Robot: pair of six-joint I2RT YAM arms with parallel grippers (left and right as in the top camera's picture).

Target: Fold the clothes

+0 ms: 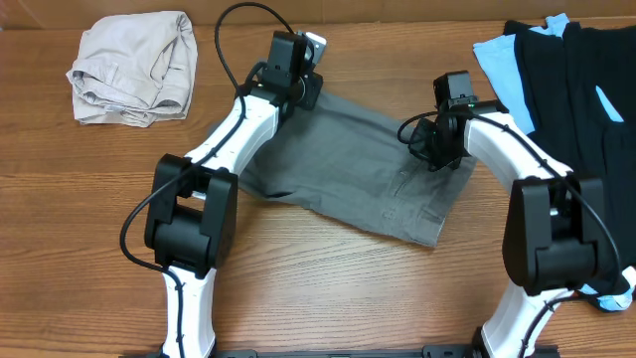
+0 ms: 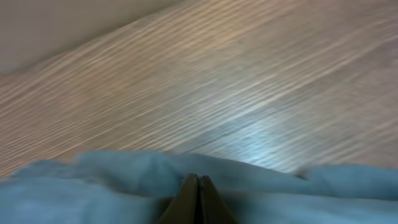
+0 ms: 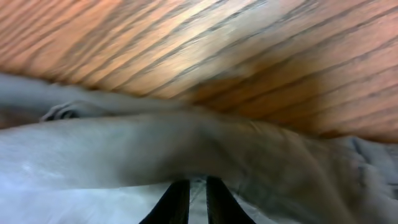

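Note:
The grey shorts [image 1: 368, 169] lie spread across the middle of the table. My left gripper [image 1: 298, 85] is at their far left corner; the left wrist view shows its fingers [image 2: 198, 180] shut on a fold of the grey cloth [image 2: 112, 186]. My right gripper [image 1: 437, 149] is at the far right edge of the shorts; in the right wrist view its fingers [image 3: 198, 186] are shut on the grey fabric [image 3: 186, 143], with cloth between them. Both corners are raised a little off the table.
A folded beige garment [image 1: 134, 68] lies at the far left. A pile of black clothes [image 1: 576, 80] and a light-blue garment [image 1: 497, 60] lies at the right. The wooden table [image 1: 328, 288] runs to the front.

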